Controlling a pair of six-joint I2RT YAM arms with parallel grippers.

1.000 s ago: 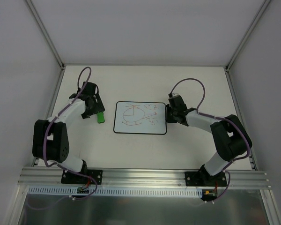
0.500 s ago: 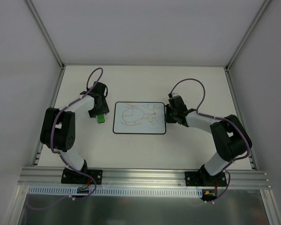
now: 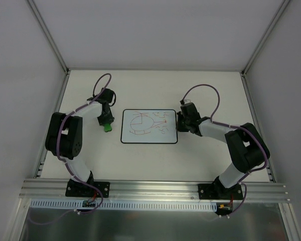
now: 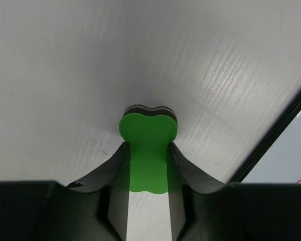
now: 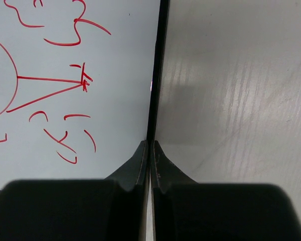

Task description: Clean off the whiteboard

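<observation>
The whiteboard point(image 3: 149, 126) lies flat mid-table, white with a thin black rim and red scribbles on it point(image 5: 80, 75). A small green eraser point(image 3: 107, 127) rests on the table just left of the board. In the left wrist view my left gripper point(image 4: 148, 145) has both fingers pressed against the narrow waist of the eraser point(image 4: 148, 131), which still sits on the table. My right gripper point(image 3: 179, 123) is at the board's right edge. In the right wrist view it point(image 5: 151, 143) is shut, its tips resting on the black rim.
The white table point(image 3: 210, 90) is enclosed by grey walls at the back and sides, with metal posts in the corners. An aluminium rail point(image 3: 155, 187) carries both arm bases along the near edge. The board's black rim point(image 4: 278, 128) shows right of the eraser.
My left gripper has moved over the green eraser and its fingers have closed in against it. The right arm has stayed at the board's right edge.
</observation>
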